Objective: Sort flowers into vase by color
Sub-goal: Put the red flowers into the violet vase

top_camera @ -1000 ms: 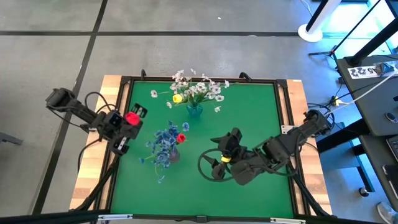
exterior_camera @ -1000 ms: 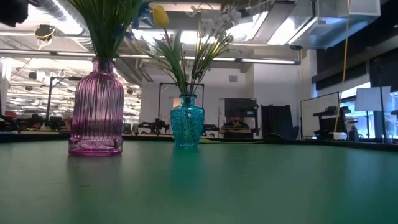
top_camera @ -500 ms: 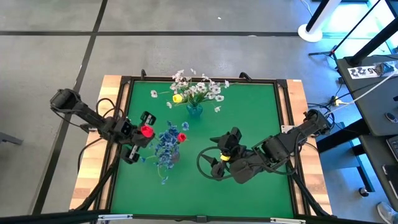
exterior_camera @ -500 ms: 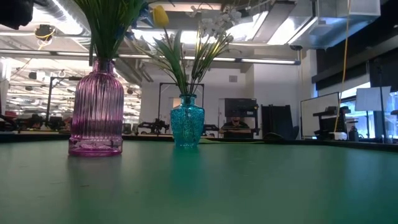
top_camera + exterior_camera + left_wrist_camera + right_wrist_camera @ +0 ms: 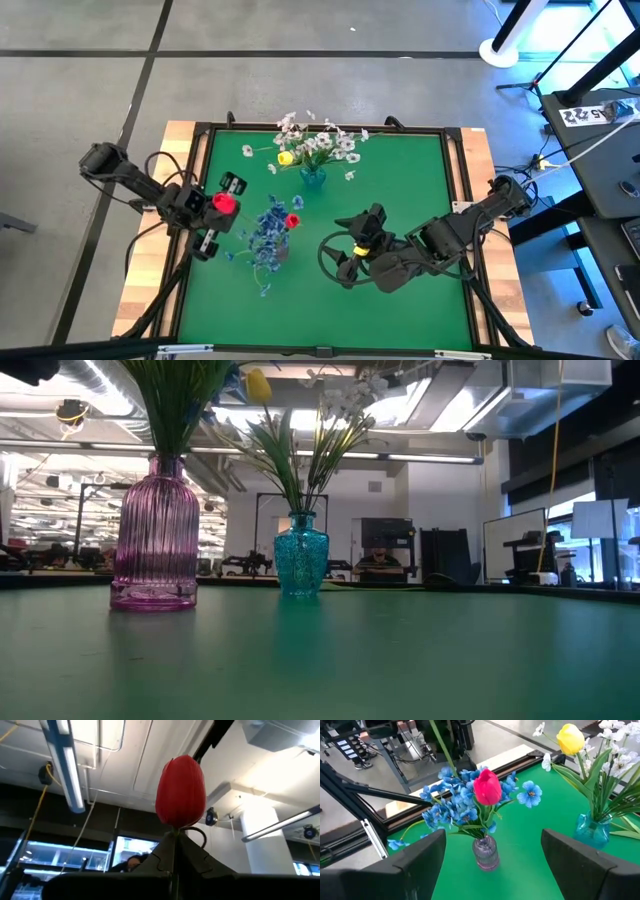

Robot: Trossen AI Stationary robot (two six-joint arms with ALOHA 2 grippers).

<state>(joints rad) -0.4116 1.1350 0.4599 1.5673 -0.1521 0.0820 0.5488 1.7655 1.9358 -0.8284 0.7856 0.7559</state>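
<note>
left gripper [image 5: 216, 203] drawn back, clamping red tulip [image 5: 181, 791]

The left arm reaches in from the table's left edge, its pincer [image 5: 216, 203] clamped shut on the stem of a red tulip [image 5: 181, 791] that stands upright between the fingers. The right arm is held high over the table's right half, its pincer [image 5: 352, 262] pointing toward the middle, fingers [image 5: 417, 865] spread wide with nothing between them.
</note>
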